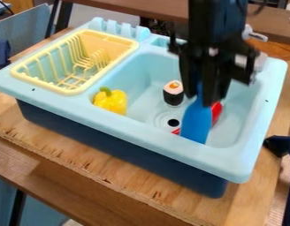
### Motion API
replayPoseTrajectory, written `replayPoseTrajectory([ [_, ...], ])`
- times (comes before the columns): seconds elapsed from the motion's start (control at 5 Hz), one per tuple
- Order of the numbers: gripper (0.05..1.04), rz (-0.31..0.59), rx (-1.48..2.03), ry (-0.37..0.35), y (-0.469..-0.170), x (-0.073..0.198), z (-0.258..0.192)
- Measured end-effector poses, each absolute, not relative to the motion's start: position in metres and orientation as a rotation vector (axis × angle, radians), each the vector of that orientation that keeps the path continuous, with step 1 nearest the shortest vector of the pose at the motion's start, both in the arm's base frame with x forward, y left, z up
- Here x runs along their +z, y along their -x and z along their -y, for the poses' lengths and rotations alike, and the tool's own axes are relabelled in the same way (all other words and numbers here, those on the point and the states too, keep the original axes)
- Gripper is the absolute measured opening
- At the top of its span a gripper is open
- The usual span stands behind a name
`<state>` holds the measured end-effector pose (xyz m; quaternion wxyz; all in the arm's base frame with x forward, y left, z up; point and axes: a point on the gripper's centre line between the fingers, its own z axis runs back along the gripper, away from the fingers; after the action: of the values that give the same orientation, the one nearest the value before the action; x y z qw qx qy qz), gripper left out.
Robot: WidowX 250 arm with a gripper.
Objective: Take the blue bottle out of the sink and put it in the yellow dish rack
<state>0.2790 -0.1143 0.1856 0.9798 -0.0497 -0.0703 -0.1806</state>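
The black gripper point(200, 92) hangs over the right part of the light blue sink point(153, 66), shut on a blue utensil point(196, 123). The utensil's wide flat end points down into the basin. Partly hidden behind it is a red object point(216, 112). A sushi piece point(173, 93) with a black band stands to the left of the gripper, near the drain. At the basin's left side lies a yellow pepper point(111, 101) with a green stem.
A yellow dish rack point(69, 92) sits in the sink unit's left part. The faucet point(257, 59) is at the back right, close to the gripper. The sink's raised rim surrounds the basin, and the unit stands on a wooden board point(129, 187).
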Motion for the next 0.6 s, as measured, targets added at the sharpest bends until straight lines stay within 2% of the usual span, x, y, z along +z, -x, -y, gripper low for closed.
replayPoseTrajectory([
  [0.2, 0.291, 0.322, -0.327, 0.028, -0.262, 0.238, 0.1],
  [0.4, 0.291, 0.421, -0.24, -0.049, -0.251, 0.281, 0.076],
  [0.6, 0.291, 0.451, -0.081, -0.059, -0.246, 0.296, 0.026],
])
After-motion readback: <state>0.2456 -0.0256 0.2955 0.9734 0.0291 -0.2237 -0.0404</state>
